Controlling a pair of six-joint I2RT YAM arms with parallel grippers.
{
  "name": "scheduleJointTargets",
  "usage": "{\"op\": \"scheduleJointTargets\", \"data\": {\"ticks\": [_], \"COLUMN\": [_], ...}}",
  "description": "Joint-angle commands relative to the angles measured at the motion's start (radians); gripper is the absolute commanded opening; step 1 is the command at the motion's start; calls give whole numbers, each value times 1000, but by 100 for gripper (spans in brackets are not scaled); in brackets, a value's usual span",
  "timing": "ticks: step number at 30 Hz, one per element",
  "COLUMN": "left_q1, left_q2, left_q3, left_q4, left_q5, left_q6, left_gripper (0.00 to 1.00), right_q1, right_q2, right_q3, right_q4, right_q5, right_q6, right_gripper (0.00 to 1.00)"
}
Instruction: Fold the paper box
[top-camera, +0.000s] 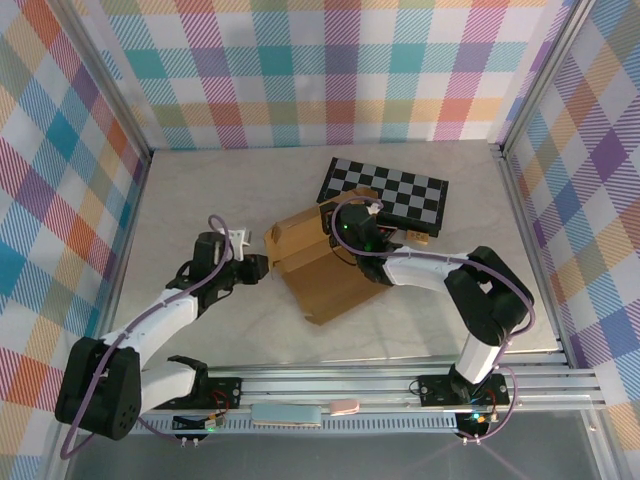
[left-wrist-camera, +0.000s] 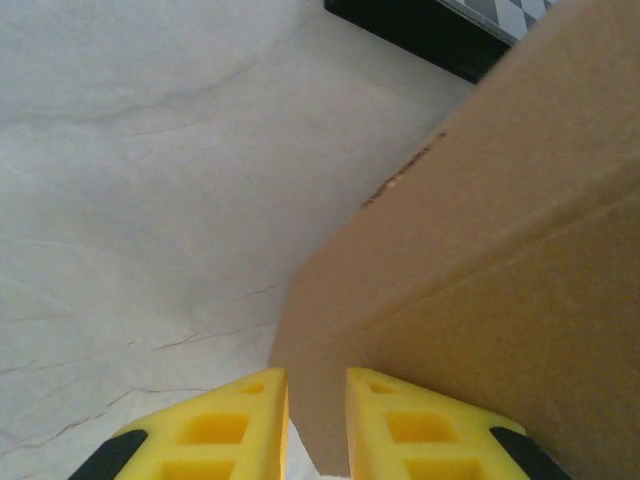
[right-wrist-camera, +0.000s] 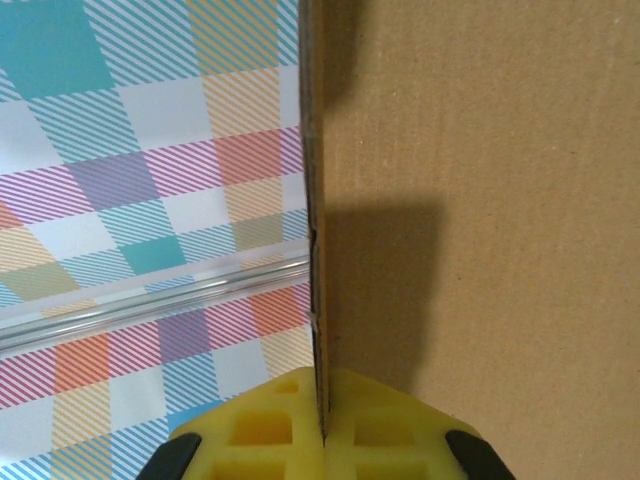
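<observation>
The right fingers are clenched on a thin upright edge of the paper box. The cardboard runs straight up from between the two yellow tips. Its broad brown face spreads to the right, and the plaid wall shows behind it on the left. The left fingers stand a narrow gap apart, with a low corner of the box reaching down into that gap; whether they actually press the cardboard I cannot tell from this angle. Seen from above, the box sits partly folded near the middle of the pale surface. Its left end meets the left fingers and its far part lies under the right wrist. The black-and-grey checkered board lies just beyond it, slightly to the right.
</observation>
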Motion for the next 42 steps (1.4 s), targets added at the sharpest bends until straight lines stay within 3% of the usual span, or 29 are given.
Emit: {"op": "scheduleJointTargets", "data": {"ticks": [1,16,42], "left_q1": [-25,-75,-148], "left_q2": [6,100,101], "left_q3": [40,113,24], "left_q4": [74,95,217], "left_q5": [15,-18,-102], "left_q6": [38,71,-4], "left_gripper": [23,28,45], "right_q1": [-1,-1,0], "right_q2": [16,28,71], "right_q3": [31,47,32], "right_q4": [-9,-33,28], "right_q5": [-7,-15,-5], "right_q6": [1,23,-4], "right_gripper": [0,0,0]}}
